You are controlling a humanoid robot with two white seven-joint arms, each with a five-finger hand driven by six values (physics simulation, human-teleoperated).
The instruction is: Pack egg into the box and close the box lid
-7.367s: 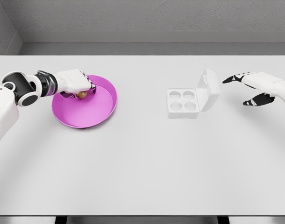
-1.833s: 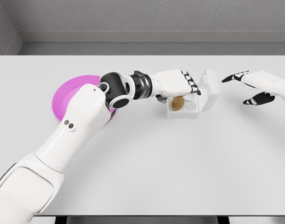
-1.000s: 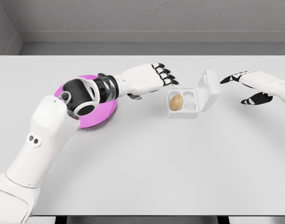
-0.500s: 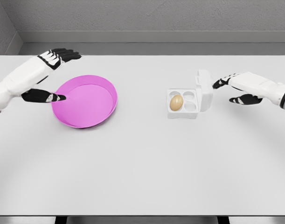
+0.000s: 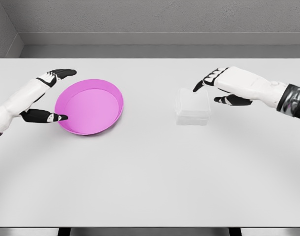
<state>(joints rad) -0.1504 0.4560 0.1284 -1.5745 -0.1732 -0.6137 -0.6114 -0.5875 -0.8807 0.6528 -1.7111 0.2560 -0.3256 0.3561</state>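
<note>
Egg box (image 5: 193,106) lid down under my right robot hand (image 5: 223,84), fingers spread, gripping nothing. Next: press it flush.

White box (image 5: 193,106), lid closed

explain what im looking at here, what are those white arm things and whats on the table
This is a simulator's render, seen from a camera on a humanoid robot's head, looking down at a white table. The two white arms are the robot's own, each ending in a five-finger hand with black fingertips.

The left hand is at the left edge, fingers spread, beside a round pink shallow dish that looks empty. It holds nothing.

The right hand reaches in from the right, fingers open, its fingertips at the far right corner of a small white plastic egg box. The box lid is down, so whatever is inside is hidden. Neither hand is gripping anything.
</note>
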